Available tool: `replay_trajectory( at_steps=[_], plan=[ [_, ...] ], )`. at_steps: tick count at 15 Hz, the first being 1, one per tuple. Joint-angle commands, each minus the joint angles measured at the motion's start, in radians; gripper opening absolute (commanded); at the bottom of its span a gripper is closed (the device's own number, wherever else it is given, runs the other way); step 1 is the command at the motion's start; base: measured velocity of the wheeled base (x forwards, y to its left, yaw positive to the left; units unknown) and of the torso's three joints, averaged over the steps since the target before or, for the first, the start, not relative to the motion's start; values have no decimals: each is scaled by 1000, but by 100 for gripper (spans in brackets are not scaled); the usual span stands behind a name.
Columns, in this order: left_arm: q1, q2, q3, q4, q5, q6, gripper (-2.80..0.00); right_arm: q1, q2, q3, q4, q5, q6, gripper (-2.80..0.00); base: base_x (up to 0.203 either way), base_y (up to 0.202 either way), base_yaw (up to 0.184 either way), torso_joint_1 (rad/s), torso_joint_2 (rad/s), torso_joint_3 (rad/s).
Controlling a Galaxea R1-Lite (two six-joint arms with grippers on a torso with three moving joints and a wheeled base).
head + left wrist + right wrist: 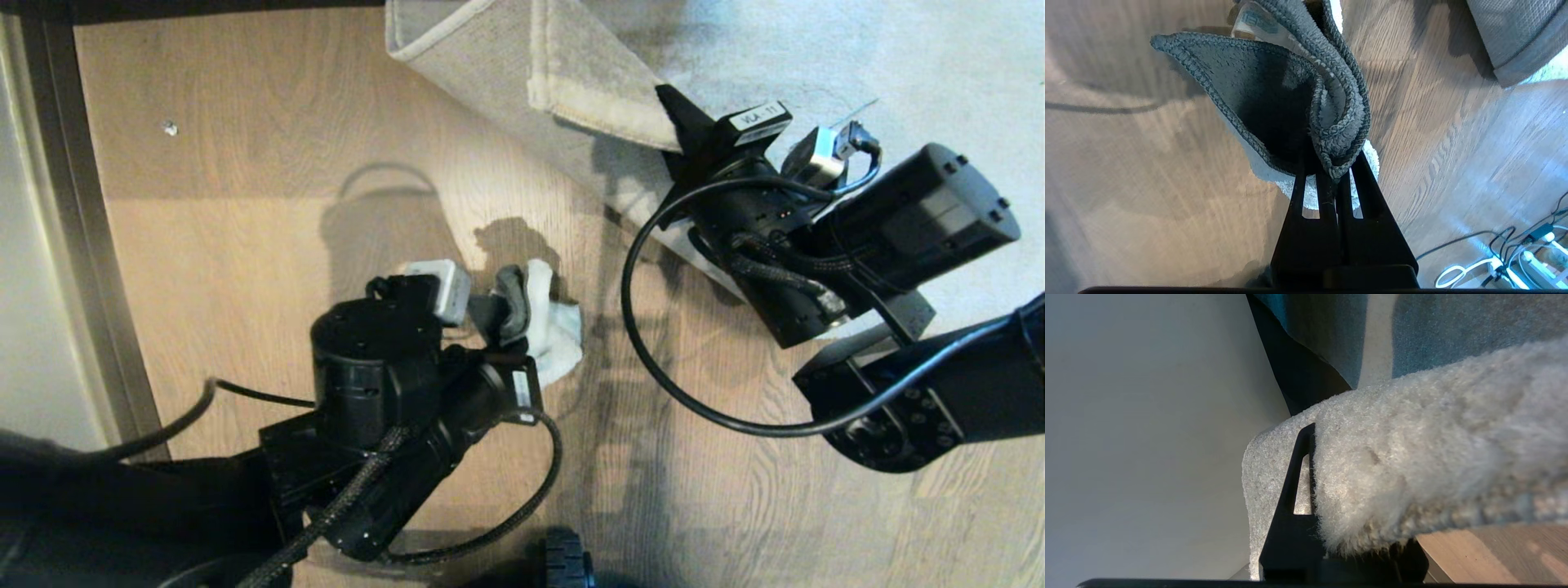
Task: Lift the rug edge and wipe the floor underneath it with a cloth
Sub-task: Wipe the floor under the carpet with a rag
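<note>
My right gripper [679, 122] is shut on the rug edge [604, 106] and holds it folded back off the floor, beige backing up. In the right wrist view the fluffy rug edge [1433, 457] fills the jaws and hides one finger; the other finger [1290, 498] shows. My left gripper [502, 314] is shut on the cloth [551, 322], which hangs above the wood-grain floor [269, 163] just left of the lifted rug. The left wrist view shows the cloth [1274, 98] bunched at the fingertips, dark grey side towards the camera, pale side away from it.
A dark baseboard strip [90, 245] and a wall run along the left. A small white speck [170, 127] lies on the floor at far left. Cables and a power strip [1515, 261] lie on the floor. The robot's wheel [567, 563] shows at the bottom.
</note>
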Motion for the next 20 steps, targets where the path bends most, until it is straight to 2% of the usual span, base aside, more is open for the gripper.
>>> replay_trajectory(
  at_steps=[1, 8, 20],
  plan=[
    [0, 49, -36, -5, 3, -2, -280, 0, 4, 0, -48, -1, 7, -280, 0, 0, 0, 0, 0, 0],
    [17, 54, -52, -5, 1, -2, -280, -3, 1, 1, -48, -1, 6, -280, 0, 0, 0, 0, 0, 0],
    [156, 125, -246, -8, 3, 0, -280, -4, -6, 20, -48, -2, 3, -280, 0, 0, 0, 0, 0, 0]
  ],
)
